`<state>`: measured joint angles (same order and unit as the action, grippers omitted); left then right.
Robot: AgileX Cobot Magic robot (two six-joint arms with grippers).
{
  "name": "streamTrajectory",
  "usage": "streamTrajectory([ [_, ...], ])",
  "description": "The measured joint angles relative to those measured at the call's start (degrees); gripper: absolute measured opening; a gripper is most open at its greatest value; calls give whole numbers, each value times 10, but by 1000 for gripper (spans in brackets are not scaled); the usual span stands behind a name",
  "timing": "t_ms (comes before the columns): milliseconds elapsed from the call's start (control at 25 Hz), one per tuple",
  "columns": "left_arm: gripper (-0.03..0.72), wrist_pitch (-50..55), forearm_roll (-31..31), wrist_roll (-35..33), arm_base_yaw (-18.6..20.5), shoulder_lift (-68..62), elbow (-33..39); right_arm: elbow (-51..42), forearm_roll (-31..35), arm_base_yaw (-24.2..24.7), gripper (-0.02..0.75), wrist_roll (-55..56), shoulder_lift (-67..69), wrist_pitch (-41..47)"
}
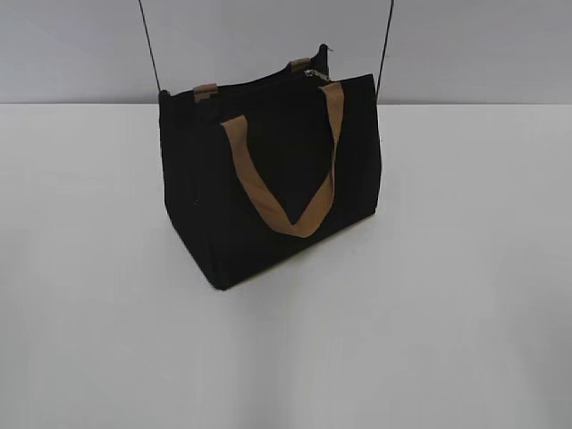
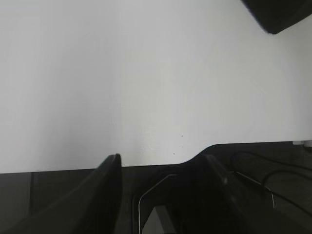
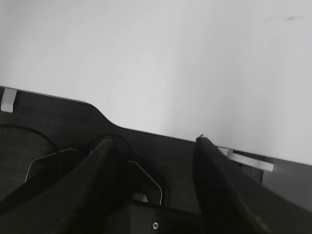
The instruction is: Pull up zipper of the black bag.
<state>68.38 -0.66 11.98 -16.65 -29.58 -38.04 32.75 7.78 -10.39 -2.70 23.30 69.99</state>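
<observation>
The black bag (image 1: 268,179) stands upright on the white table (image 1: 465,268), slightly left of centre, with a tan strap handle (image 1: 286,183) hanging down its front face. The zipper (image 1: 268,82) runs along the top edge, and its small silver pull tab (image 1: 313,73) sits near the right end. Neither gripper shows in the exterior view. In the left wrist view my left gripper (image 2: 163,161) is open and empty near the table's edge; a corner of the bag (image 2: 278,14) shows at top right. My right gripper (image 3: 156,141) is open and empty, also at the table's edge.
Two thin black cables (image 1: 150,45) rise behind the bag against the grey wall. White table surface lies around the bag on all sides. Dark floor and cables (image 2: 263,180) lie below the table's edge in the wrist views.
</observation>
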Motion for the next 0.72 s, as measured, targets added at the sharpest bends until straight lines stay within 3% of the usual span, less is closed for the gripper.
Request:
streamTrajectory([
  [400, 360, -51, 30, -16, 0, 191, 58, -28, 0, 0, 389, -41, -219, 1],
  [720, 342, -71, 21, -60, 0, 296, 70, -30, -3, 0, 389, -71, -238, 3],
])
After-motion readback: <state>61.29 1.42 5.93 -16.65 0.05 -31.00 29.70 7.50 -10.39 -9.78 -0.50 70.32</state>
